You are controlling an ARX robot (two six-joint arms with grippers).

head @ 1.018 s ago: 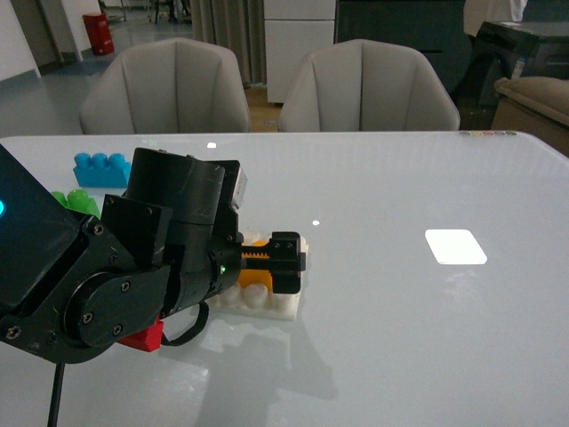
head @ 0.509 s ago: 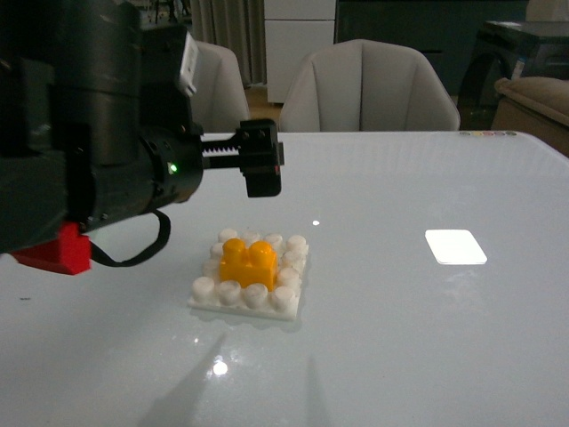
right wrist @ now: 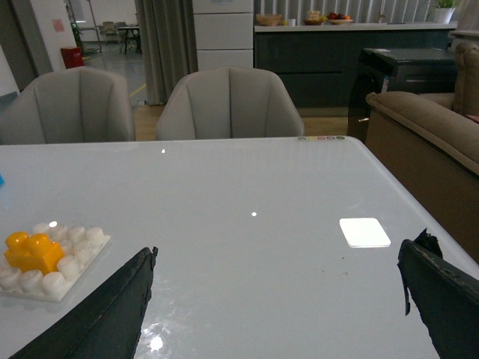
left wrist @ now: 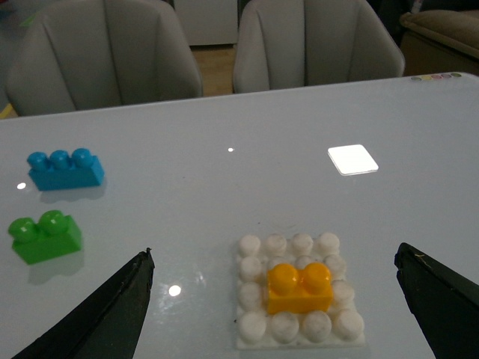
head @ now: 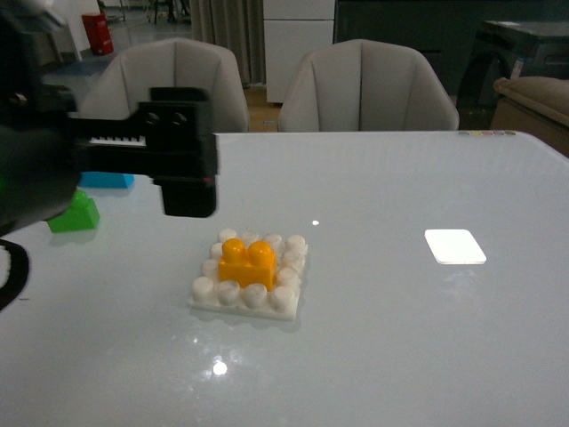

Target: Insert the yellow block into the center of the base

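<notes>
The yellow block (head: 247,263) sits pressed into the middle of the white studded base (head: 203,288), with studs showing all round it. In the front view my left gripper (head: 184,165) hangs open above the table, to the left of the base and apart from it. From the left wrist view the yellow block (left wrist: 299,288) and base (left wrist: 253,327) lie below the open left gripper (left wrist: 273,258), nothing between the fingers. My right gripper (right wrist: 277,254) is open over bare table, the base (right wrist: 78,265) and yellow block (right wrist: 31,250) off to one side.
A green two-stud brick (left wrist: 45,237) and a blue three-stud brick (left wrist: 63,170) lie on the table's left part. A bright white rectangular patch (head: 455,246) shows on the right. Two grey chairs (head: 369,84) stand behind the far edge.
The left gripper has lifted off the yellow block and drawn back up and to the left. The block stays seated in the base.
</notes>
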